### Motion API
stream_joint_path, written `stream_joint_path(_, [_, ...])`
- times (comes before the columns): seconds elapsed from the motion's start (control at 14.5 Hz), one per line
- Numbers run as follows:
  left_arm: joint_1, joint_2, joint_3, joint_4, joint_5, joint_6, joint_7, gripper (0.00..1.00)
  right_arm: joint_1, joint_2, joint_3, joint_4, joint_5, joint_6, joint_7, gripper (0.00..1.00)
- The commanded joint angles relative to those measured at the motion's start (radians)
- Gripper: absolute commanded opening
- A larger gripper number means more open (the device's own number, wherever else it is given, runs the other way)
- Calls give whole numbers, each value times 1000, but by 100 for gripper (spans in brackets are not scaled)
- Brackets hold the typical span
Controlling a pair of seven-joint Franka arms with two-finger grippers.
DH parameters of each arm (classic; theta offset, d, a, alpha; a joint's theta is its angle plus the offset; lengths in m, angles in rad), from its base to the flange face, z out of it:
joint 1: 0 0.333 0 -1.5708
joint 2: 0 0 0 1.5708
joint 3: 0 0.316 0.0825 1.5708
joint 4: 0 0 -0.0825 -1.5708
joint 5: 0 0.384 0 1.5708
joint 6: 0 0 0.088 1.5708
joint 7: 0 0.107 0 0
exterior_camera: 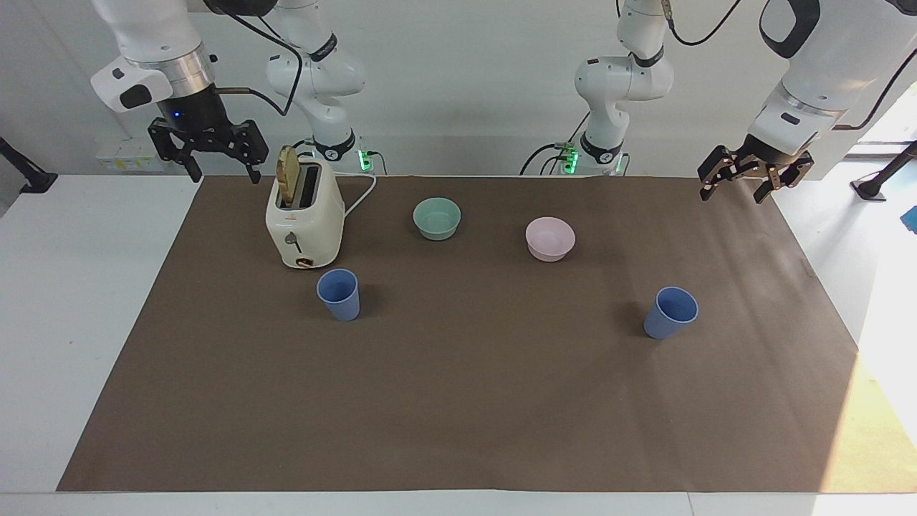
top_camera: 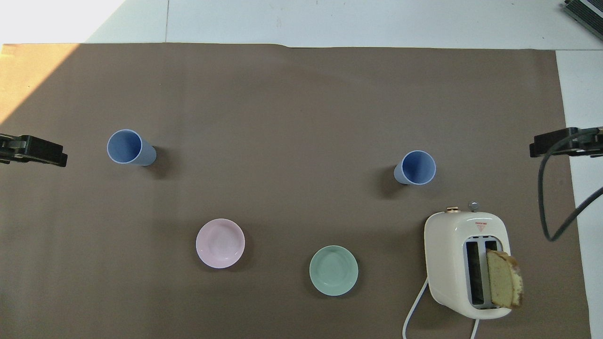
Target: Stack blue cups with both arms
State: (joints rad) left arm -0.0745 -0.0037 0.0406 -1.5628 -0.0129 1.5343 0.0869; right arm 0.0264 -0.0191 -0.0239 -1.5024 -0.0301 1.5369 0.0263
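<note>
1. Two grippers sit raised and holding nothing. Your left gripper hangs over the mat's edge at the left arm's end, its fingers spread apart.
2. Your right gripper is up over the mat's edge at the right arm's end, beside the toaster, with its fingers apart as well.
3. You have one blue cup standing upright on the brown mat toward the left arm's end, mouth up.
4. Your other blue cup stands upright toward the right arm's end, just beside the toaster and farther from the robots than it. The two cups are well apart, so nothing is stacked.
5. You see a slice of bread sticking up from one toaster slot.
6. Between the cups and nearer to the robots, you have a mint-green bowl and a pale pink bowl, side by side and apart.
</note>
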Motion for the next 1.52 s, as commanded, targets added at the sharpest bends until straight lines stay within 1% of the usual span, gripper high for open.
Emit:
stream_joint_path(0.0, [-2, -4, 4, 7, -2, -6, -1, 100, -13, -27, 2, -33, 15, 9, -22, 100])
stream_joint_path(0.34, [-4, -4, 4, 6, -2, -5, -1, 100, -13, -27, 2, -33, 15, 9, -22, 100])
stream_joint_path(0.62, [-4, -13, 4, -16, -2, 35, -1, 100, -13, -27, 2, -32, 15, 9, -22, 100])
stream_joint_path(1.45, [-4, -13, 4, -16, -2, 37, 1, 100, -13, -27, 2, -33, 15, 9, -22, 100])
